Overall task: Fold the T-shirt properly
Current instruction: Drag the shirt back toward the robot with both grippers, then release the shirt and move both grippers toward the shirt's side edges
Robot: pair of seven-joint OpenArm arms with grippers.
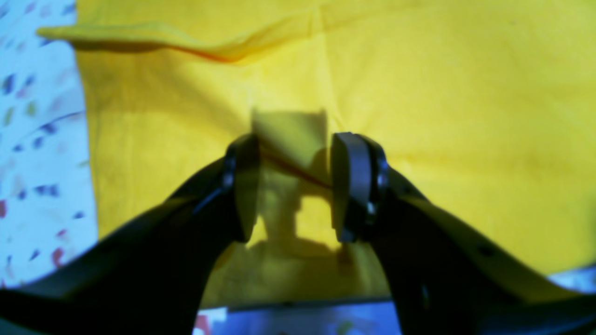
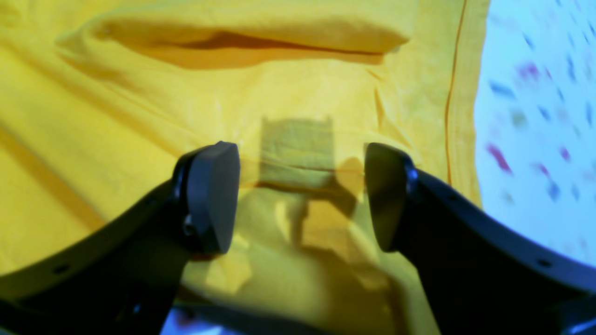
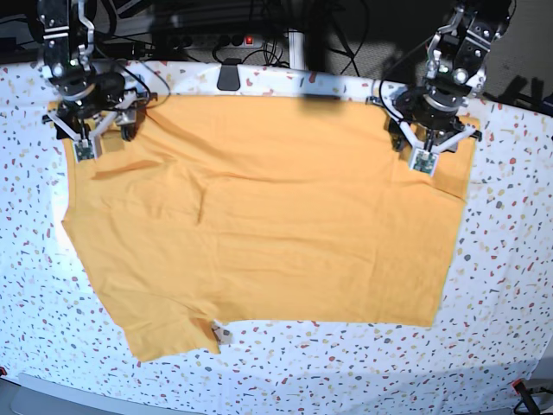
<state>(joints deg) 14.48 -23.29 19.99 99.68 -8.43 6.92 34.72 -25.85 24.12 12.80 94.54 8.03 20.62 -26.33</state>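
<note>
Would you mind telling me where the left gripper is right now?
In the base view the left gripper is at the upper right, over the far right corner of the T-shirt, open above the fabric near its hem.

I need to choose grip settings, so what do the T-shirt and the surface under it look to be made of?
T-shirt: soft matte woven or knit cloth, probably cotton; it creases and folds limply. Table cover: smooth white sheet with coloured speckles, terrazzo-style print; whether cloth or laminate is unclear.
</note>
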